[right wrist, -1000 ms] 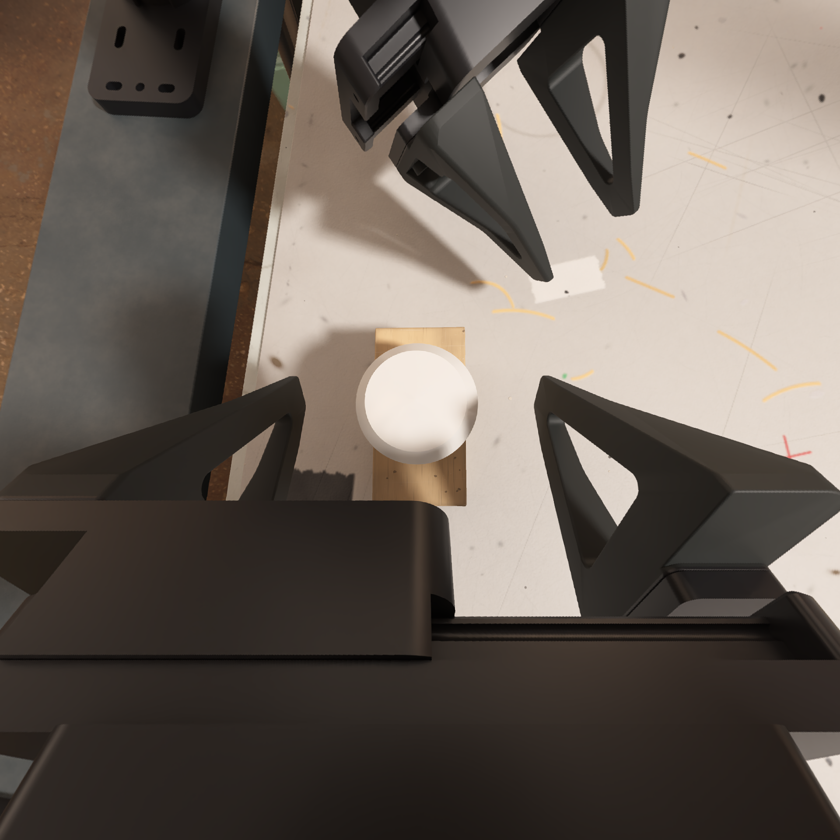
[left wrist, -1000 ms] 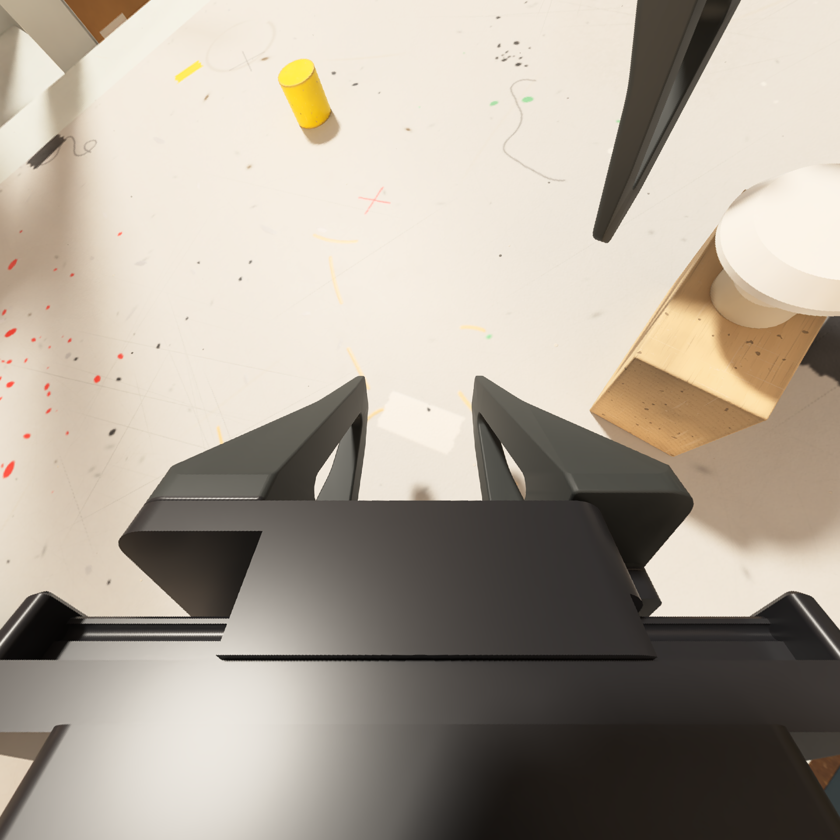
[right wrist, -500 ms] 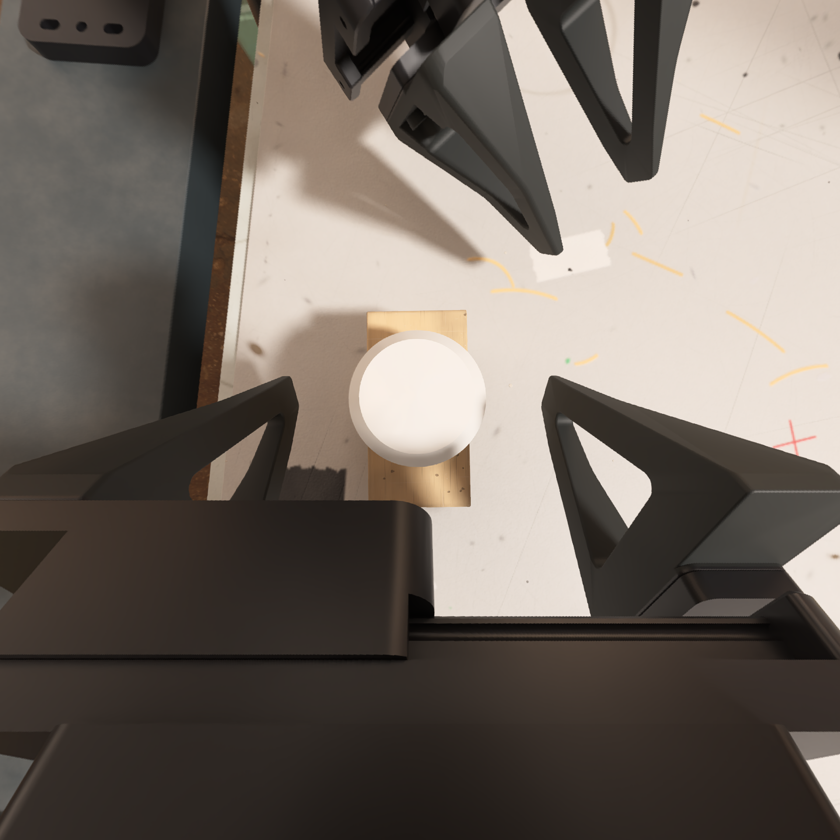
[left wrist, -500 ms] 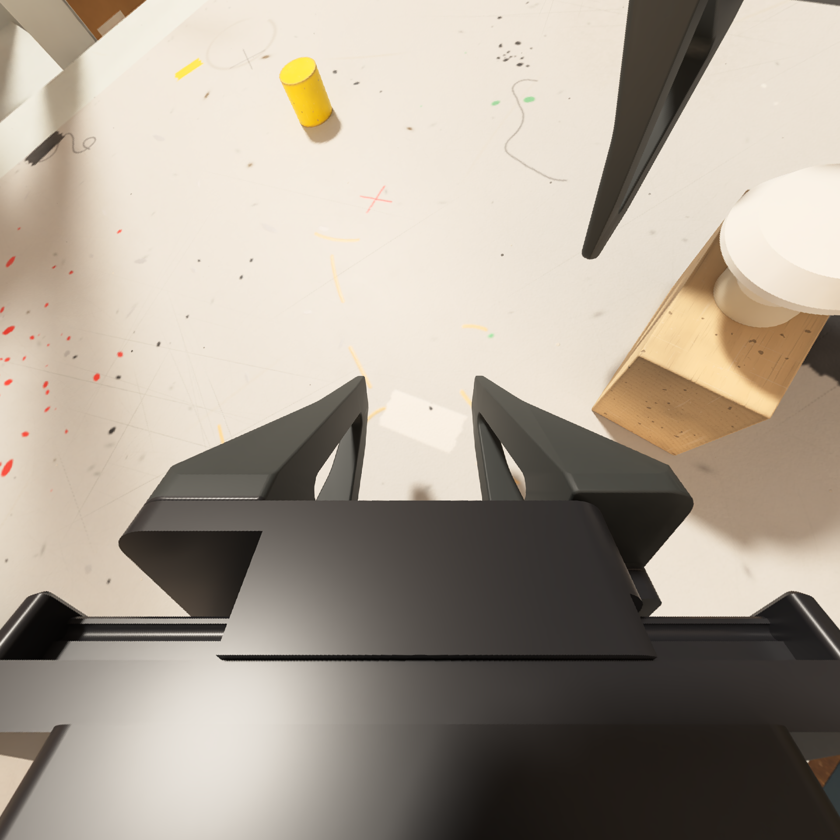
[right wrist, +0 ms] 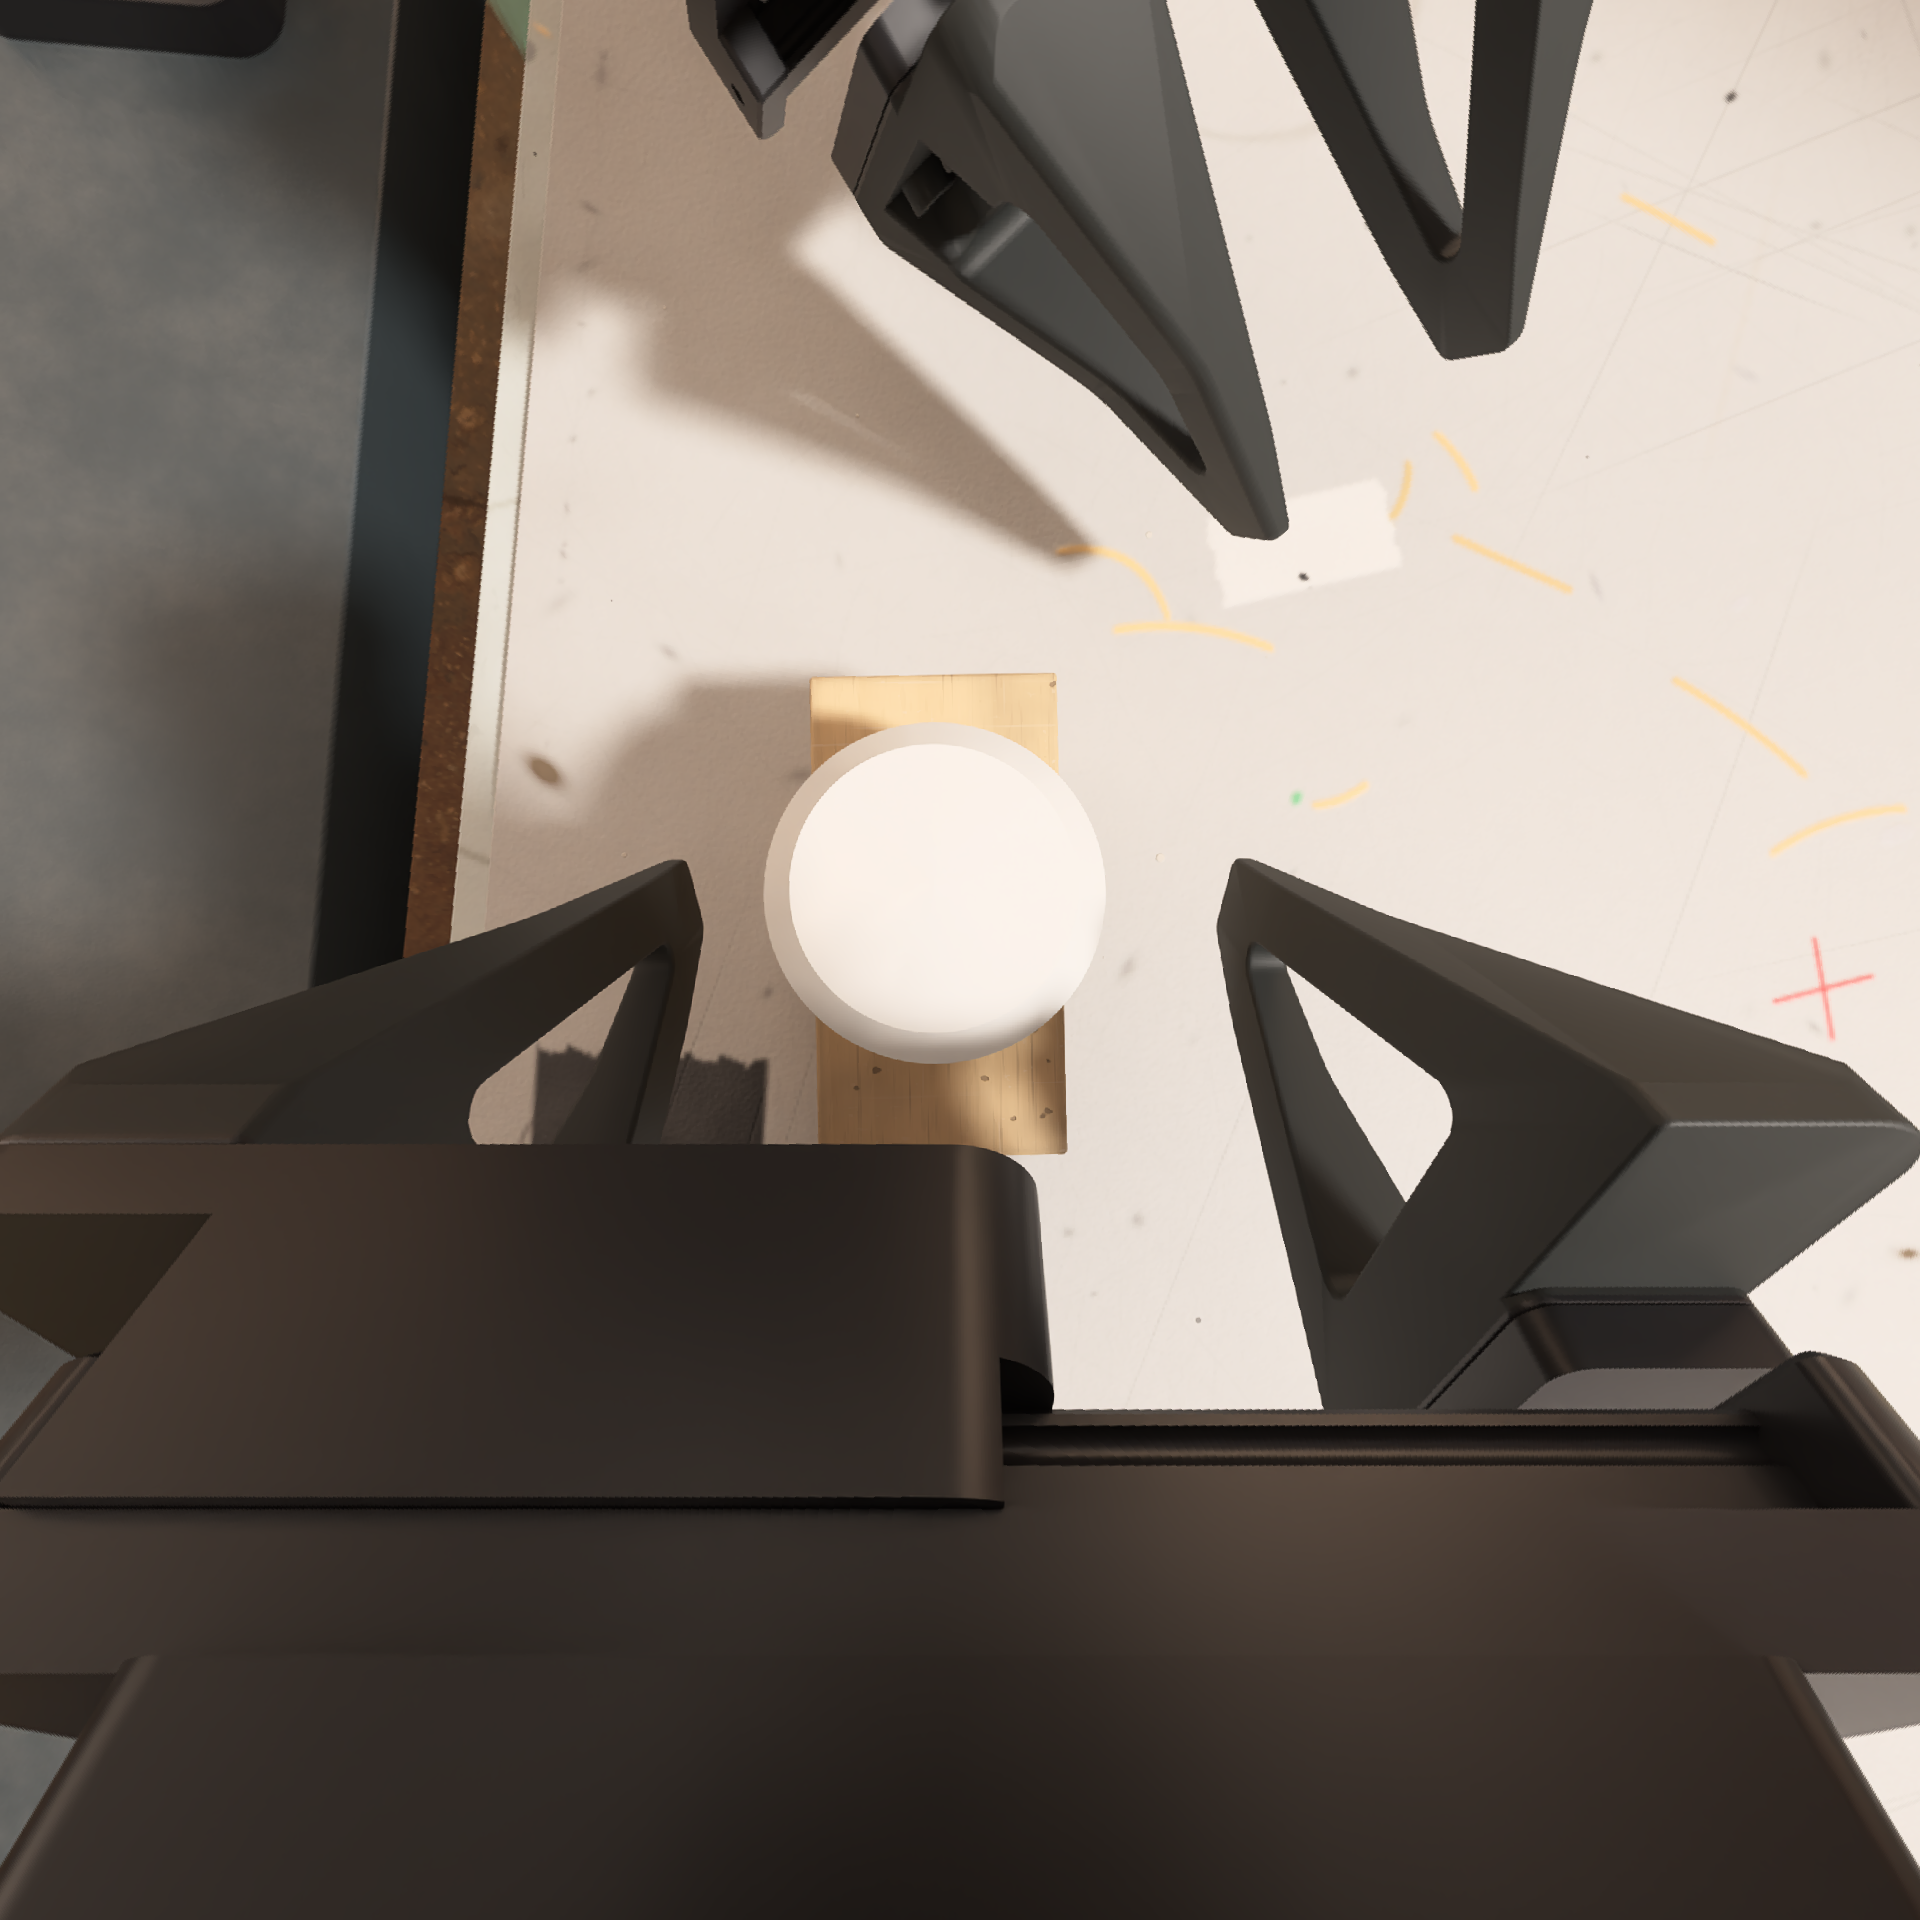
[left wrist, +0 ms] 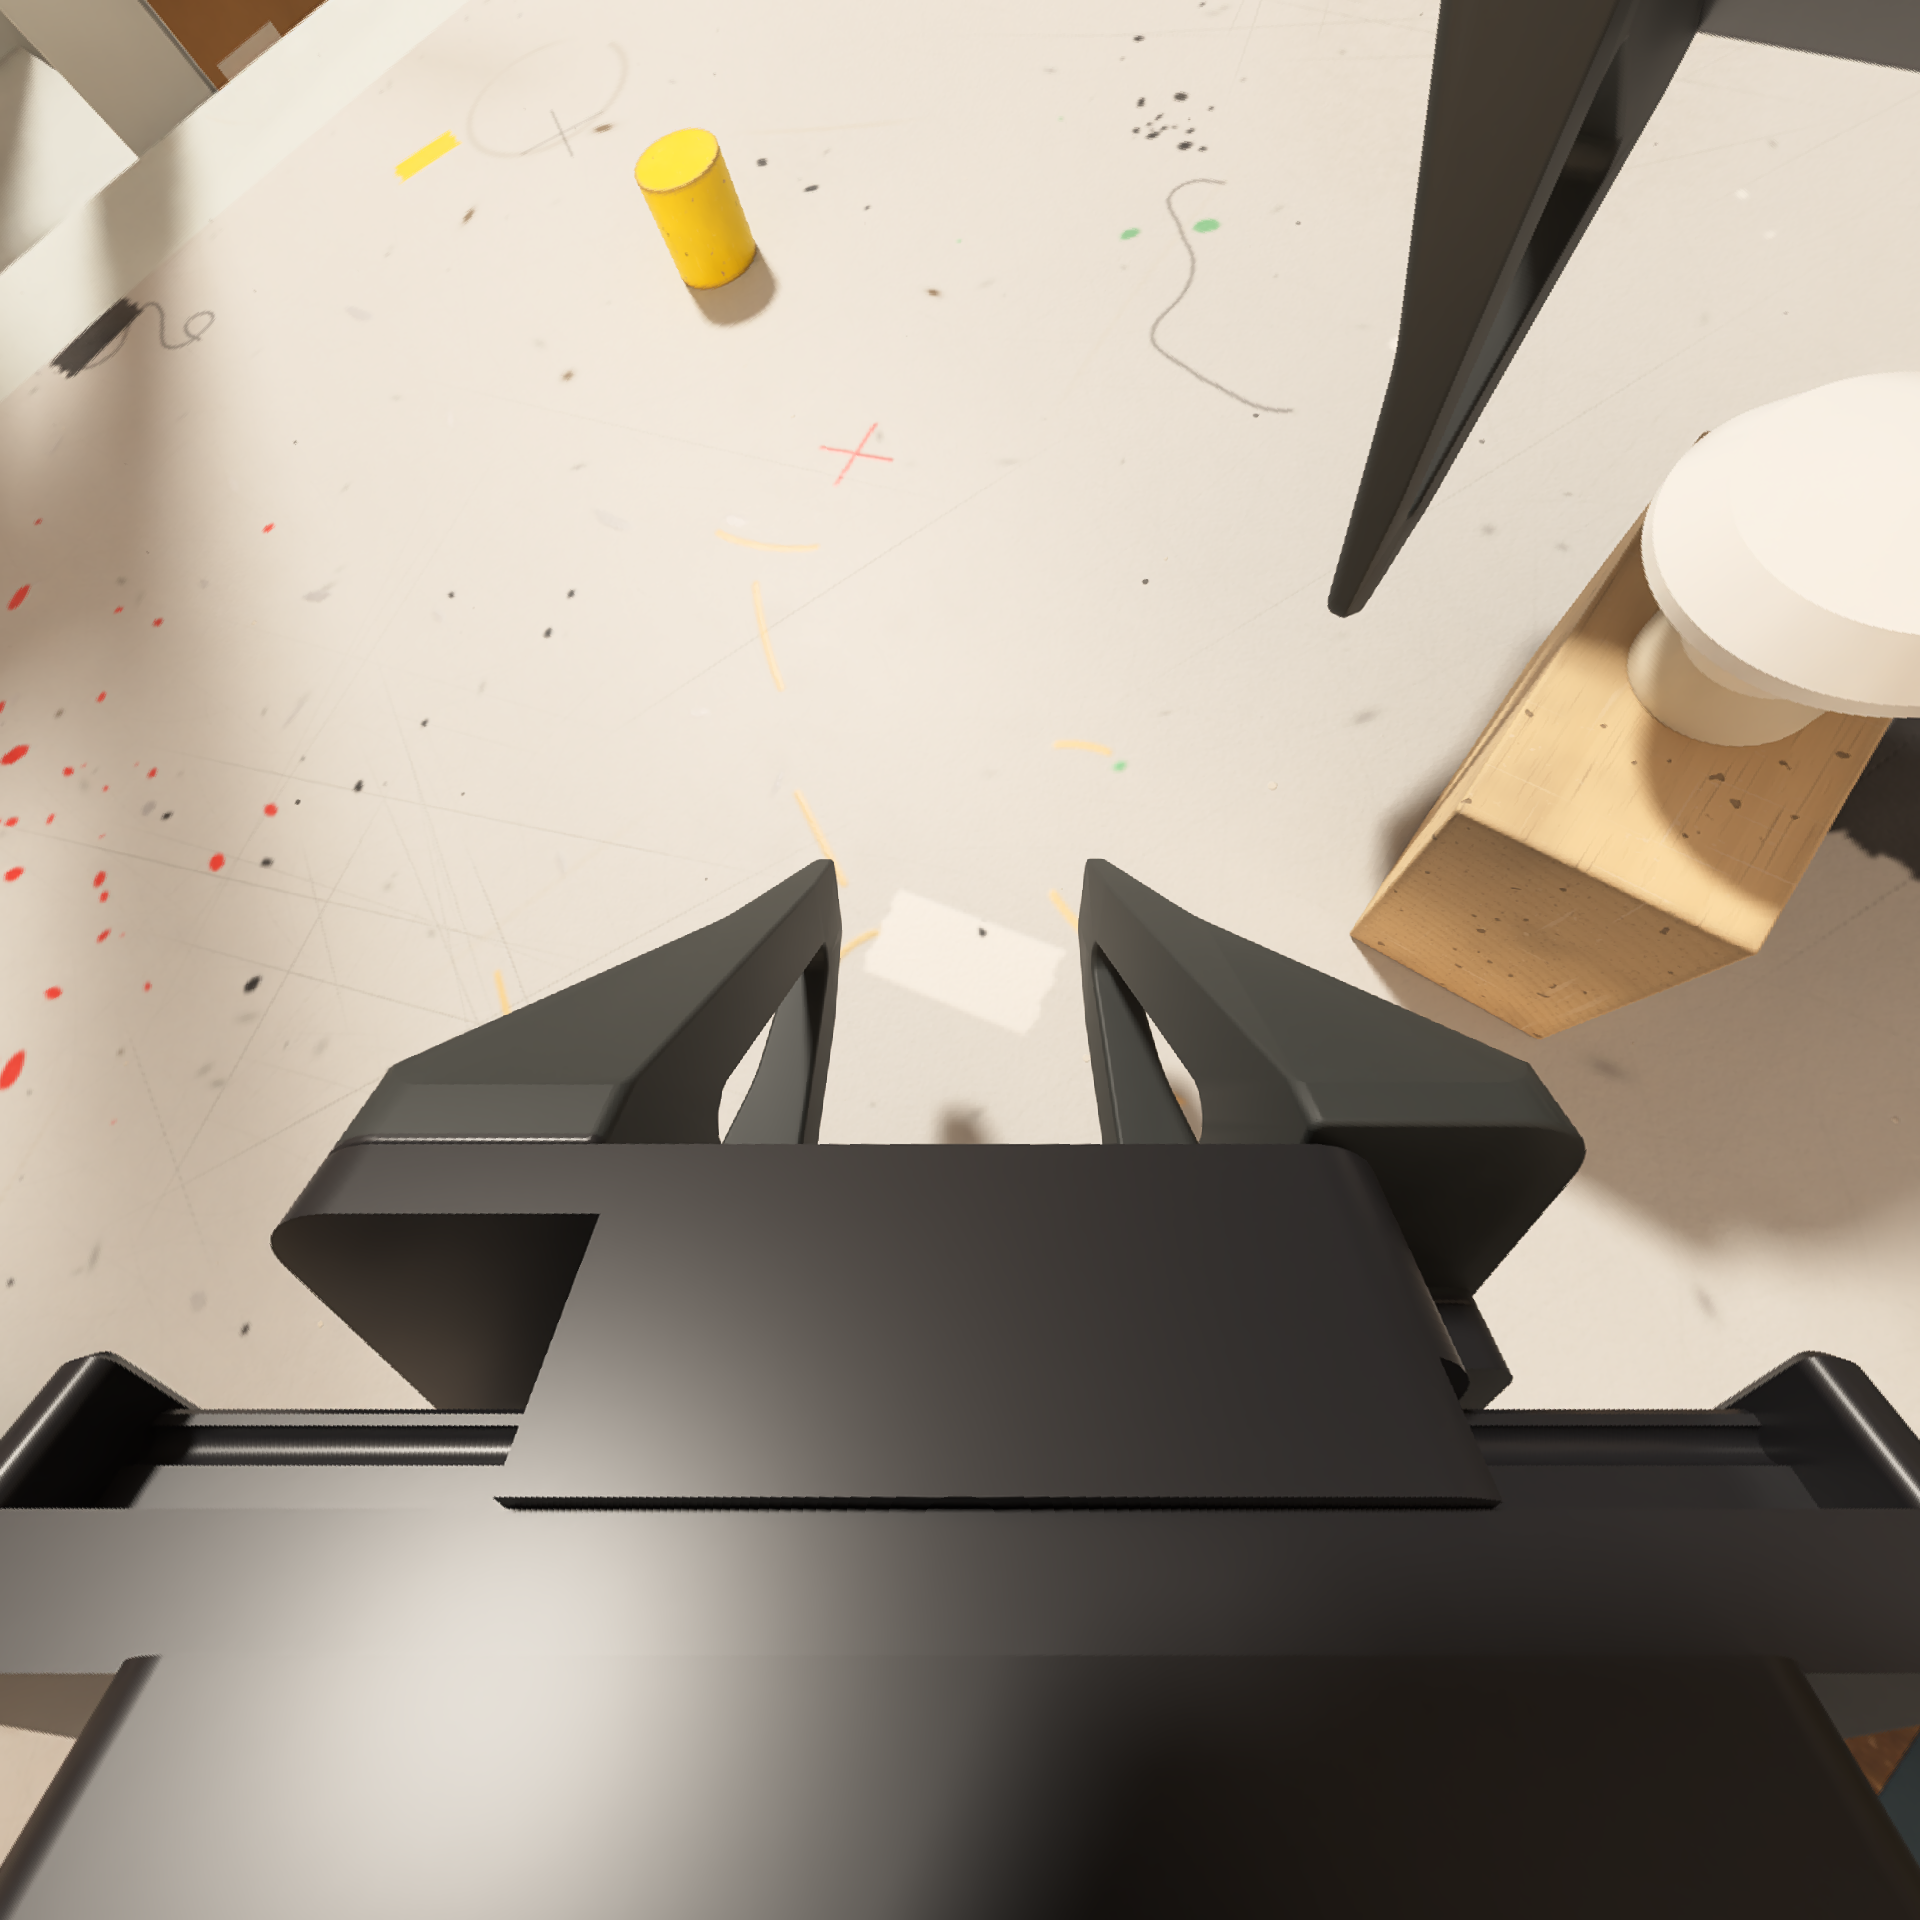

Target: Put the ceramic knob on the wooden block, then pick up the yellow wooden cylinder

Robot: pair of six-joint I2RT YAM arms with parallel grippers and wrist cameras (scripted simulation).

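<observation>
The white ceramic knob (right wrist: 935,894) stands upright on the wooden block (right wrist: 940,1107). My right gripper (right wrist: 958,868) is open, with a finger on each side of the knob and a gap to both. In the left wrist view the knob (left wrist: 1797,561) and block (left wrist: 1590,862) sit at the right, with a right gripper finger (left wrist: 1455,364) hanging beside them. The yellow wooden cylinder (left wrist: 696,208) stands alone at the far upper left. My left gripper (left wrist: 958,873) is open and empty above the table, far from the cylinder. The left gripper also shows in the right wrist view (right wrist: 1369,436).
The block lies close to the table's edge (right wrist: 499,623), with a dark grey frame (right wrist: 208,520) beyond it. A white tape patch (left wrist: 961,971) lies under my left gripper. The tabletop bears paint specks, a red cross (left wrist: 857,452) and pencil lines.
My right gripper has moved closer to the knob, which now looks larger between the open fingers. Its finger reaches lower in the left wrist view. The left gripper has barely moved.
</observation>
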